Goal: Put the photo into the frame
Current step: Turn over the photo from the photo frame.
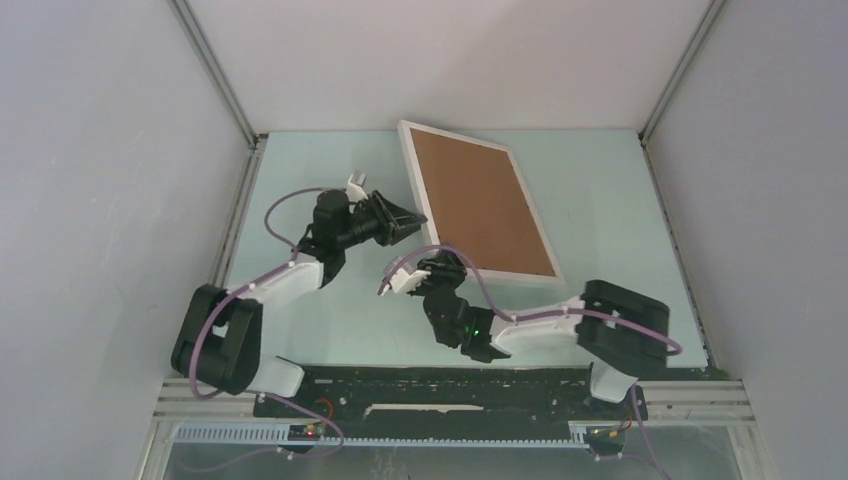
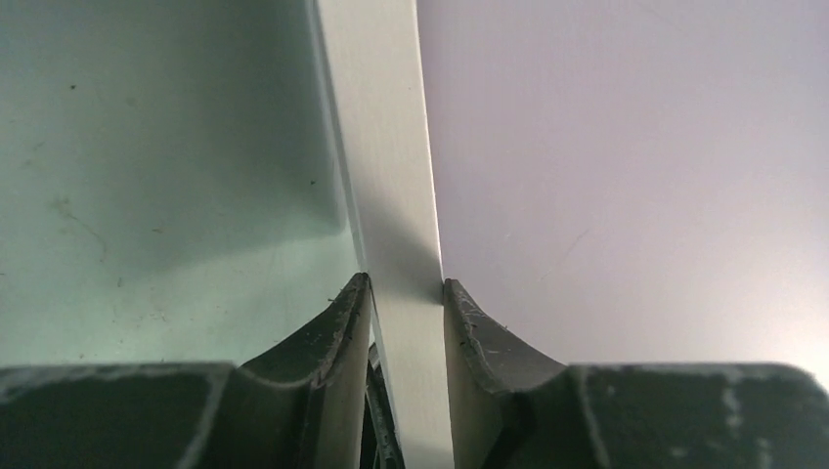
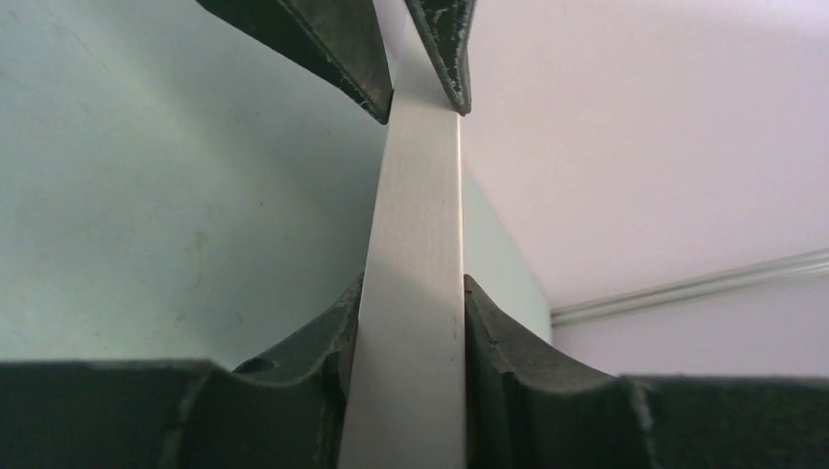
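Frame (image 2: 386,147) (brown back (image 1: 478,200) up) at table's (image 1: 610,210) far edge; left gripper (image 2: 406,285) and right gripper (image 3: 411,293) both pinch its left rim; open room rightward.

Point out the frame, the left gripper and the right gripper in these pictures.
frame (image 2: 379,147), left wrist view, on its white edge strip.
left gripper (image 2: 406,283), left wrist view, midway between its fingertips.
right gripper (image 3: 412,283), right wrist view, midway between its fingertips.

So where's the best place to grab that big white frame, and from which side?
Probably the thin rim of the frame, from its left long side, jaws across the edge. It is broad and flat, so only the rim fits. The left gripper and right gripper both pinch there.
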Controlling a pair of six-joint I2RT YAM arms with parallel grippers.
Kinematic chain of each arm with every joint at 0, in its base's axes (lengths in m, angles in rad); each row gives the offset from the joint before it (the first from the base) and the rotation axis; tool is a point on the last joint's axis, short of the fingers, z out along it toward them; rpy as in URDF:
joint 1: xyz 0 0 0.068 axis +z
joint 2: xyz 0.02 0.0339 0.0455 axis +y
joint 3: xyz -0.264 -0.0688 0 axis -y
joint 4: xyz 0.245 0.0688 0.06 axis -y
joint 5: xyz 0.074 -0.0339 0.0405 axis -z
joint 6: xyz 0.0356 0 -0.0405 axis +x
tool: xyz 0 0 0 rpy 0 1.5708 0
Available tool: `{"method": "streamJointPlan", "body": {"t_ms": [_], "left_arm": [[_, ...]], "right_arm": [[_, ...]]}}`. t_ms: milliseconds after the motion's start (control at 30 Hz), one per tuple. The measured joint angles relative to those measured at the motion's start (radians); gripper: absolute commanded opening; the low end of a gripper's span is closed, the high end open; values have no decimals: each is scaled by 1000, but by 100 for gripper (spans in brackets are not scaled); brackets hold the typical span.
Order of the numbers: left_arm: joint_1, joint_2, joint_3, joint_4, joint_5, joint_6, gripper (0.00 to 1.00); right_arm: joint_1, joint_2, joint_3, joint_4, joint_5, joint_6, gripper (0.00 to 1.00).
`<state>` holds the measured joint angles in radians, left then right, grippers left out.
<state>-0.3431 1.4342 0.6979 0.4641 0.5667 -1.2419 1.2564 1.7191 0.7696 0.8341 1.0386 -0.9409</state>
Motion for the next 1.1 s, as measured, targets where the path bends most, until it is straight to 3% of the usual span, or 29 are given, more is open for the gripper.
{"method": "streamJointPlan", "body": {"t_ms": [67,133,233,433,633,867,1100], "left_arm": [[0,-55,39,-95,-8,40,64],[8,-116,80,-194,-26,101,81],[50,-245,166,-369,-74,201,91],[134,-460,315,-599,-155,370,94],[150,-539,309,-681,-171,413,94],[150,-505,225,-719,-169,413,94],[150,-520,171,-704,-154,411,93]], "right_arm": [[-4,-78,18,-125,-31,103,0],[-9,-165,35,-258,-59,211,0],[-34,-309,49,-423,-114,353,0],[-198,-621,58,-643,-278,653,0],[-480,-863,2,-738,-509,1064,0],[-814,-984,-142,-727,-772,1418,0],[-1176,-1005,-417,-685,-1069,1709,0]]}}
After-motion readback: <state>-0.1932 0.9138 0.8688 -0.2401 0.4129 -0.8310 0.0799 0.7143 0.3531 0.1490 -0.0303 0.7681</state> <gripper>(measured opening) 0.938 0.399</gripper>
